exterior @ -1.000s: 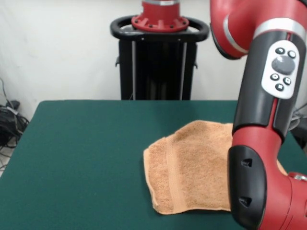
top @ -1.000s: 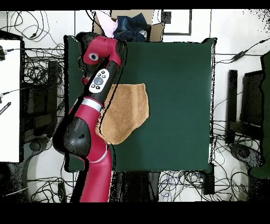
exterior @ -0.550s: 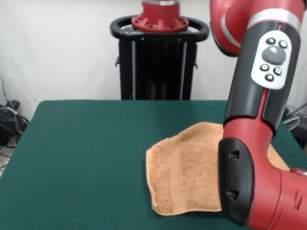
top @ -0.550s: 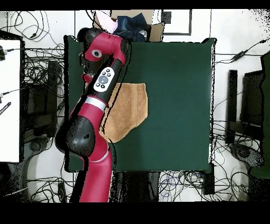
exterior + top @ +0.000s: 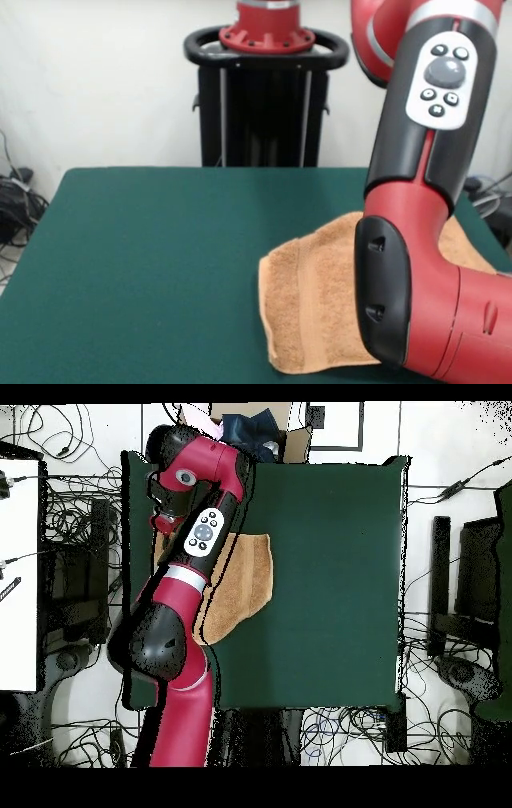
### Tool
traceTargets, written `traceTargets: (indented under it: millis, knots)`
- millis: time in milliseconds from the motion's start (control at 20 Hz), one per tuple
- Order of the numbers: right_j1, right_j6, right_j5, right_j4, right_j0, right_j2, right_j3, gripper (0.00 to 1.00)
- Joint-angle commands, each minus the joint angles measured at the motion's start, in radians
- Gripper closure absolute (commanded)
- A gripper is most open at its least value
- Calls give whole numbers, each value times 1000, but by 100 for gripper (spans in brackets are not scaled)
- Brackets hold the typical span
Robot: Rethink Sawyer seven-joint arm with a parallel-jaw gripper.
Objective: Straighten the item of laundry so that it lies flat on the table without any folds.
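on the table point(image 5: 144, 256) lies one rumpled towel point(image 5: 316, 312) under one arm point(image 5: 424, 240); end effector's state cannot be told.

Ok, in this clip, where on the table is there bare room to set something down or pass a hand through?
In the front view the table is bare across its whole left and middle, from the far edge to the near edge, bordered on the right by the towel. The right side is crowded: the arm hangs over the towel there. The gripper is hidden.
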State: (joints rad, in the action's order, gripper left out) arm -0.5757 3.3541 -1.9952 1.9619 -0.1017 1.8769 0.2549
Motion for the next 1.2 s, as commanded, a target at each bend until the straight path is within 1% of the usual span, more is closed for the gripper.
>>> traceTargets:
  millis: [50,100,750,800,1100,1200]
  knots:
    - [10,42,109,16,17,-66,-112,100]
    - [23,57,100,40,-3,-36,-135,100]
    - [-18,92,160,61,3,-39,-140,100]
    - [-3,96,148,80,-14,-9,-158,100]
    - [1,97,146,89,-24,7,-169,100]
    - [4,93,132,82,-28,28,-172,100]
